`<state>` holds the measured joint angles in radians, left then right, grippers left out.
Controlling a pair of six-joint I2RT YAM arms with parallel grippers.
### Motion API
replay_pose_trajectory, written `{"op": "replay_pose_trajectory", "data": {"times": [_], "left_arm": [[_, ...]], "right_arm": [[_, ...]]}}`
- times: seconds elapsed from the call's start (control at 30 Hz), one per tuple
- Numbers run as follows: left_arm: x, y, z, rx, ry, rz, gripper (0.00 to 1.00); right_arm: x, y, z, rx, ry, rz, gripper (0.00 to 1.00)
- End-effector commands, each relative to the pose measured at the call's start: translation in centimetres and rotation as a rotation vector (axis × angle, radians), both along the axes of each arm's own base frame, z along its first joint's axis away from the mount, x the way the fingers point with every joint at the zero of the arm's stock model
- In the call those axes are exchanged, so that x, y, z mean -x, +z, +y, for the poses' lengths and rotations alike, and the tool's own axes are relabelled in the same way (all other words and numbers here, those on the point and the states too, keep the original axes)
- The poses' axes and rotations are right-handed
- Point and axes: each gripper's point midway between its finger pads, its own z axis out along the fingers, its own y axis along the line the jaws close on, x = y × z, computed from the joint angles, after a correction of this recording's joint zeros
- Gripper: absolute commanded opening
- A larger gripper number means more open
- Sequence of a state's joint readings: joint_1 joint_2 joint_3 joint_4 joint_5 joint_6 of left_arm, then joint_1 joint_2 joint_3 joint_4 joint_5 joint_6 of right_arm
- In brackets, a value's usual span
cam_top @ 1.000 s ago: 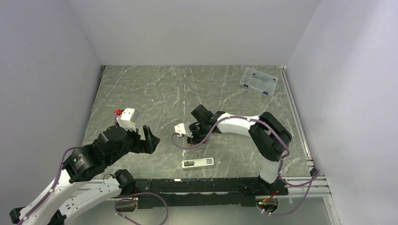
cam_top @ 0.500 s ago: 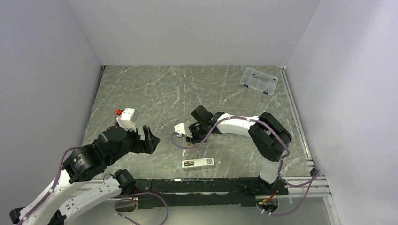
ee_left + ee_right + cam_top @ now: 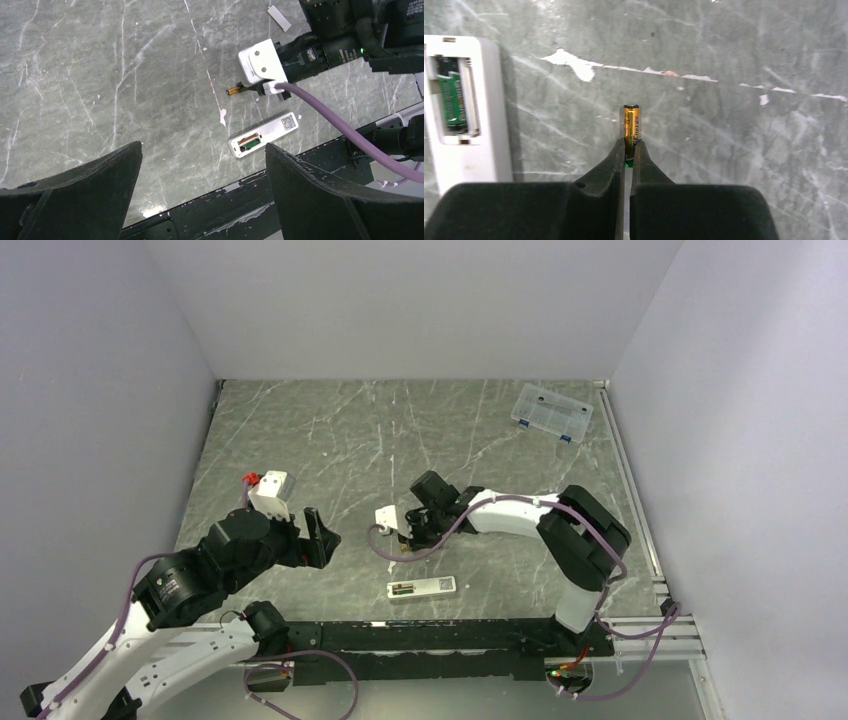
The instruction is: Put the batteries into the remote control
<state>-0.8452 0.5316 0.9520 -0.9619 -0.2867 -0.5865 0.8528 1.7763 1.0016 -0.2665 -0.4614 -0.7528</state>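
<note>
your right hand (image 3: 628, 145) is closed on the gold battery (image 3: 631, 122). it pinches the near end only, and most of the cell sticks out ahead of the fingertips. the battery sits low over the desk (image 3: 734, 60), and you cannot tell from these views whether it has left the surface. your left hand (image 3: 202, 150) hangs wide open, well apart from the work, holding nothing.

the remote (image 3: 471, 150) lies near the battery toward the desk's near edge, recess side up. the green battery (image 3: 451, 102) is already seated in it, so i judge you are about halfway: one cell loaded, the second just grasped.

the next move calls for a lift and a short carry to the remote. you will need to turn the battery so it lies lengthwise along the recess, next to the green one, with the poles the right way round. go gently, because a cell held by its end may swivel between the pads when you press it in. the remote may also slide unless your left hand steadies it.

against a second ago, the right fingers were apart and are now shut on the cell, and the wrist has settled slightly lower. the remote and the left arm have not moved.
</note>
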Motion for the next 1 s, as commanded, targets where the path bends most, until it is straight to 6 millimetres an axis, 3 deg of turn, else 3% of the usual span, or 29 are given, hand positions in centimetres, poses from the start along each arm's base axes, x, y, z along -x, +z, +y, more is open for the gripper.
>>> {"op": "replay_pose_trajectory", "data": {"times": [0.0,0.43,0.97], "left_arm": [[-0.4,0.5,-0.4,0.013,-0.005,-0.027,0.99],[-0.9,-0.9,-0.8,-0.023,0.024,0.039,0.99],[0.3,-7.0,-3.8,0.011,0.042,0.311,0.96]], "right_arm": [[1.5,0.7,-0.9,0.02,-0.046,-0.008,0.0],[3.8,6.1,-1.4,-0.041,-0.087,-0.114,0.0],[7.9,7.3,-1.4,-0.021,-0.097,-0.08,0.0]]}}
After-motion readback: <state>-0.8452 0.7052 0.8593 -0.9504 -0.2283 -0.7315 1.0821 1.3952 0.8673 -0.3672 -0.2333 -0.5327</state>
